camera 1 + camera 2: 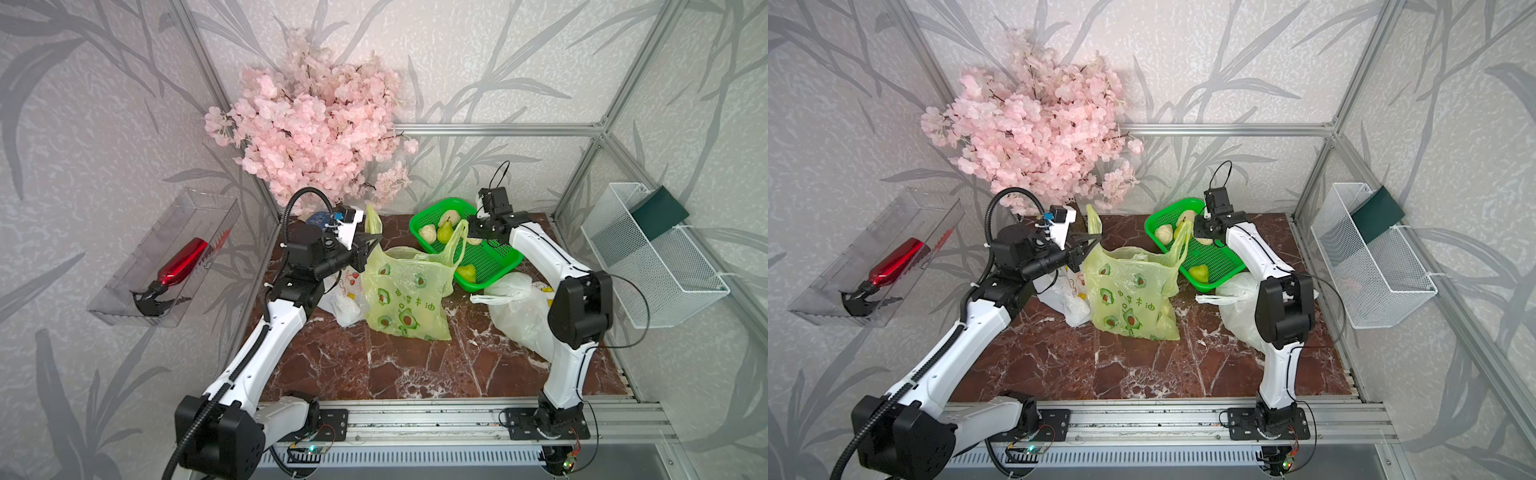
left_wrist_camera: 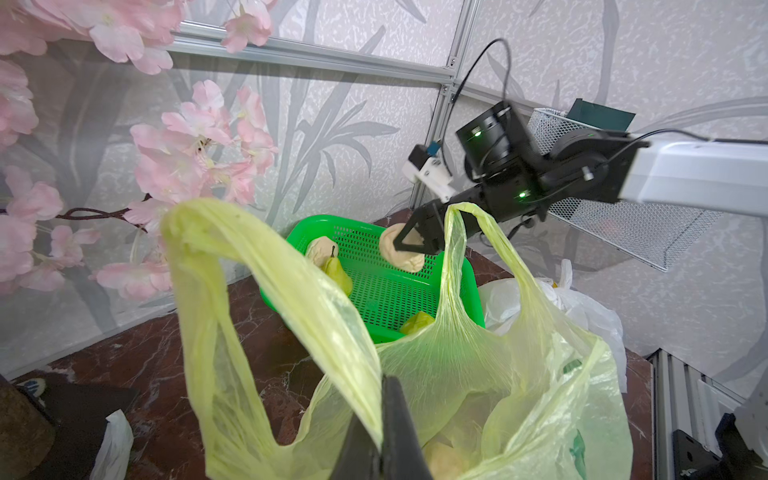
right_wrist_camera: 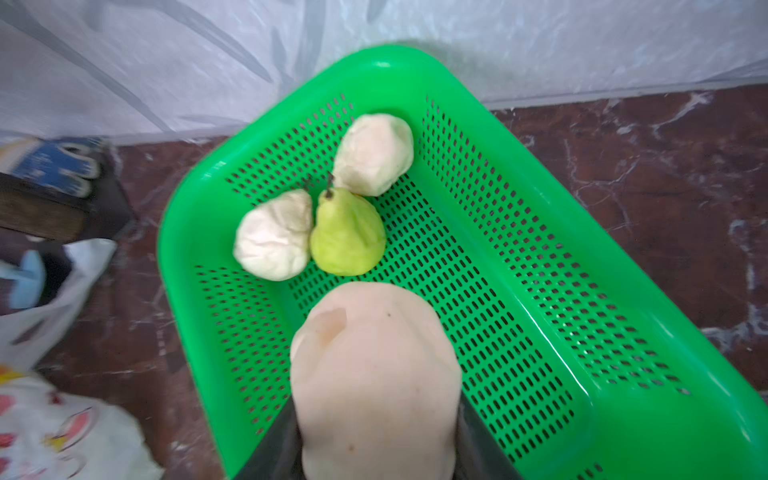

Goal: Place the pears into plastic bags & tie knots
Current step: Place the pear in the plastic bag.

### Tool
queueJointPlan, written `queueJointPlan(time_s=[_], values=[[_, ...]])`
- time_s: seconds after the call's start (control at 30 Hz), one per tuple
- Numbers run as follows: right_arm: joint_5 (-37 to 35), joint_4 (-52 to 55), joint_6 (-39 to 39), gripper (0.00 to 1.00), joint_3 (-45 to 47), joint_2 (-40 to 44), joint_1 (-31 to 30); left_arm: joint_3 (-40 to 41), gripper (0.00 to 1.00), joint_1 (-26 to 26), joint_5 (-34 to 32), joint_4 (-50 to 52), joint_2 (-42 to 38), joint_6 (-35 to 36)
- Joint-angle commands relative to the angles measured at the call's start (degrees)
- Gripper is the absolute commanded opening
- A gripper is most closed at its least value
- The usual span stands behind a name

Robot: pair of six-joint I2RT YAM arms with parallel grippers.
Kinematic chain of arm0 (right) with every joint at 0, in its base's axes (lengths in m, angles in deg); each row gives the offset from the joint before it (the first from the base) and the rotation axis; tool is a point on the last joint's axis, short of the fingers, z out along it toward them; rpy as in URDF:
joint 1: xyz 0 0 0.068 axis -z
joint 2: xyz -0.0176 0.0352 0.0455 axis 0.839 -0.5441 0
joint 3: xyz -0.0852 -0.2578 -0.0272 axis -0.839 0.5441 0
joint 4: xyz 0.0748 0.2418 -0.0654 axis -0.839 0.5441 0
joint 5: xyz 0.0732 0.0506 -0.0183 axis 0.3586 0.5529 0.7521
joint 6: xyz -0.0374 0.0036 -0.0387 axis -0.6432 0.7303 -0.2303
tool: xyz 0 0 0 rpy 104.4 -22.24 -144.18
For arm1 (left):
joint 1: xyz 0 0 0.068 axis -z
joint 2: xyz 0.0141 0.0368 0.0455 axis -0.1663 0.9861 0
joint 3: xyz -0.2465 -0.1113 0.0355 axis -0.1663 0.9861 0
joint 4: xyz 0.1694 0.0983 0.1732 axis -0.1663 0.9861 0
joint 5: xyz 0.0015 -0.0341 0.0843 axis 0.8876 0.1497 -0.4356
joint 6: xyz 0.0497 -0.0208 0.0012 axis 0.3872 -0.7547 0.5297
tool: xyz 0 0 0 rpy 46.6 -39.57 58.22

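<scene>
Right jaws: clamped on a pale fruit, a dark finger on each flank. It's held over the mesh floor of the green basket, though whether it's clear of the mesh I cannot tell.
Left jaws: pressed together on one handle of the yellow-green bag, pinching the thin plastic and holding that side up high!
Far handle: it stands up just beside the right jaws, and whether it hangs on them I cannot tell.
Bag position: between the two arms, mouth open, its far side overlapping the basket's near rim in both top views.
In the basket: a green pear, stem up, touches a wrinkled pale fruit and a rounder pale fruit, all three at the end away from the right jaws.
One more: a yellow-green pear lies at the basket's near end, half hidden behind the bag in the left wrist view.
Desk: red-brown marble, with a white bag beside the right arm and a printed white bag touching the yellow-green bag on the left arm's side.
Hard to make out: pale lumps show through the bag's plastic, too blurred to name. The right fingers are cut off at the right wrist view's edge. In the top views the held fruit is mostly hidden.
</scene>
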Motion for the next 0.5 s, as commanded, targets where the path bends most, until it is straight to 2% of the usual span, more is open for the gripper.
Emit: queueJointPlan(time_s=[0.0, 0.13, 0.3, 0.33, 0.47], values=[[3.8, -5.2, 3.5, 0.28, 3.3, 8.3, -1.4, 0.3, 0.0, -0.3, 1.6, 0.3, -1.5, 2.0], [-1.3, -1.9, -0.6, 0.28, 0.5, 14.6, -6.8, 0.5, 0.0, -0.3, 2.9, -0.8, -1.6, 1.6], [-6.0, 2.6, -7.2, 0.27, -6.5, 16.5, -13.2, 0.6, 0.0, -0.3, 3.8, -1.6, -1.9, 1.2], [-4.8, 4.1, -8.3, 0.27, -8.7, 15.9, -14.6, 0.7, 0.0, -0.3, 3.7, -1.7, -2.0, 1.3], [7.7, 10.8, -9.5, 0.27, -17.0, 11.3, -19.5, 0.5, 0.0, -0.3, 3.6, -2.3, -1.5, 1.2]])
